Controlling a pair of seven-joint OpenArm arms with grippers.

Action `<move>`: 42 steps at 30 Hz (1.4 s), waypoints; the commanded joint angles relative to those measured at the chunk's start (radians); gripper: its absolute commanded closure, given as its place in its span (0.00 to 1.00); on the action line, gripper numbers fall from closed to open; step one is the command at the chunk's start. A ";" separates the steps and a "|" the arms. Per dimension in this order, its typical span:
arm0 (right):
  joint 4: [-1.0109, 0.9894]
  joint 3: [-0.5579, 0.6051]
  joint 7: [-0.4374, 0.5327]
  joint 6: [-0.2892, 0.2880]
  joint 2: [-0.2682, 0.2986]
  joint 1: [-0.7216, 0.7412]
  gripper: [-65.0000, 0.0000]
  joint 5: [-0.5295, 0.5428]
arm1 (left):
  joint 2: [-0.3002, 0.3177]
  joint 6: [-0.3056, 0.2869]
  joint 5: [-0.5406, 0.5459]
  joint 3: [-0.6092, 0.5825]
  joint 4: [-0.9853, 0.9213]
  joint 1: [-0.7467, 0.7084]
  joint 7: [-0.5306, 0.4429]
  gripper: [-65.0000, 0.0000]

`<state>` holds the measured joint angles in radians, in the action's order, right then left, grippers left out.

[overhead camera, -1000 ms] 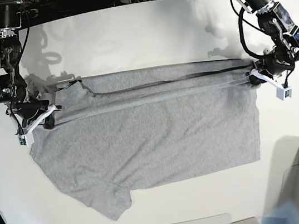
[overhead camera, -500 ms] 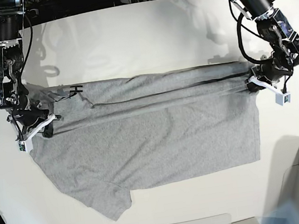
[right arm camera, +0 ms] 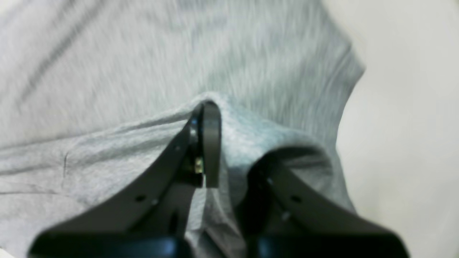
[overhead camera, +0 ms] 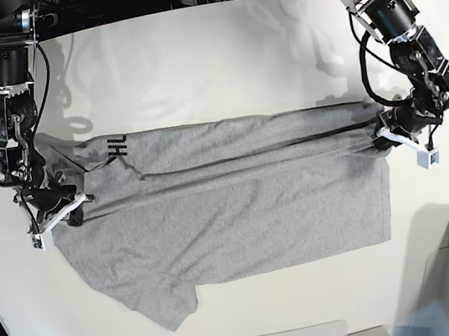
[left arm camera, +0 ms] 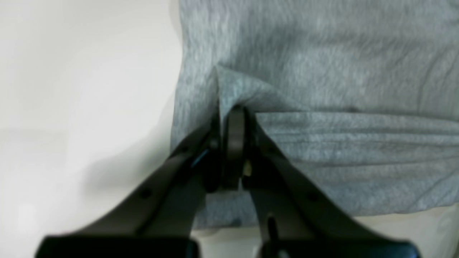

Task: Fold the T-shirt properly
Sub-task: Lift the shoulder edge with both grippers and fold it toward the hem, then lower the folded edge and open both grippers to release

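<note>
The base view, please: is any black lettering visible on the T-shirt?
Yes, black letters show on the T-shirt at its upper-left edge, where the folded-over fabric exposes the printed side.

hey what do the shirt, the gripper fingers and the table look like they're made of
T-shirt: soft knit, likely cotton jersey; mottled heather grey, matte, drapes and creases where pinched. Left gripper and right gripper: fingers look like dark moulded or printed plastic, dull sheen, though blur leaves that open. Table: hard, smooth white surface, perhaps laminate; it shows soft shadows.
</note>
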<state>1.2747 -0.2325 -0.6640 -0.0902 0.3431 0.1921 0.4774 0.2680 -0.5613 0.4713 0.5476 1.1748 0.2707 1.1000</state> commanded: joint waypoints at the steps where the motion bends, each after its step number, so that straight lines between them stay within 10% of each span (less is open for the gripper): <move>1: -0.002 -0.005 0.030 -0.003 0.020 0.039 1.00 -0.001 | 0.017 0.002 0.004 -0.001 0.012 0.016 -0.021 1.00; 8: -0.077 0.031 0.028 -0.001 0.007 0.109 1.00 -0.085 | 0.017 0.001 0.005 -0.001 0.015 0.016 -0.021 0.99; 15: -0.051 0.022 0.028 0.004 0.001 0.105 0.76 -0.082 | 0.015 0.001 0.005 0.007 0.115 0.005 -0.016 0.67; 36: 0.191 -0.169 -0.098 -0.006 -0.005 0.033 0.68 -0.081 | 0.014 0.001 0.008 0.009 0.244 -0.064 0.048 0.66; 42: 0.234 -0.307 -0.101 -0.110 -0.002 -0.104 0.63 0.020 | 0.010 0.001 0.008 0.009 0.334 -0.153 0.053 0.66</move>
<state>1.4963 -0.5293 -0.7872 -0.1879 0.3237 0.0746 0.4877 0.2630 -0.5602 0.4675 0.5526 1.4860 0.1013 1.1736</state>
